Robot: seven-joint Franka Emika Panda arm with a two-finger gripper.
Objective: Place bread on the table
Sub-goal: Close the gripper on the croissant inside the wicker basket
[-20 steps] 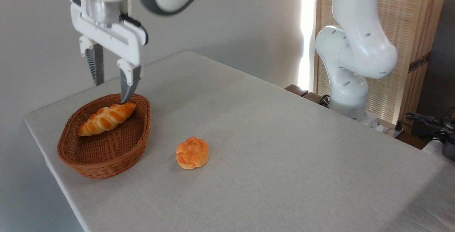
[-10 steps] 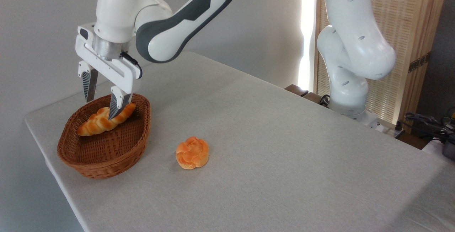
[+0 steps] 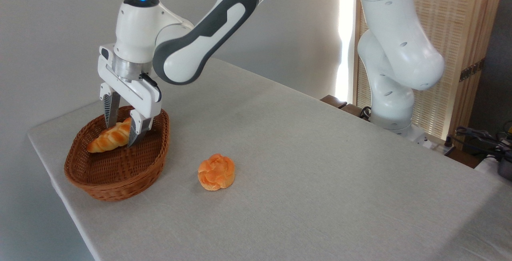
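Open pincer (image 3: 121,135) astride basketed bread (image 3: 107,140)

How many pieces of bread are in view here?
2. The braided loaf lies in the wicker basket, between the claw's open fingers; the round bun sits on the table. None seems hidden.

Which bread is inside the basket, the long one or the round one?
The long braided bread lies in the brown basket, between the gripper fingers. The round bun sits outside, on the bare table.
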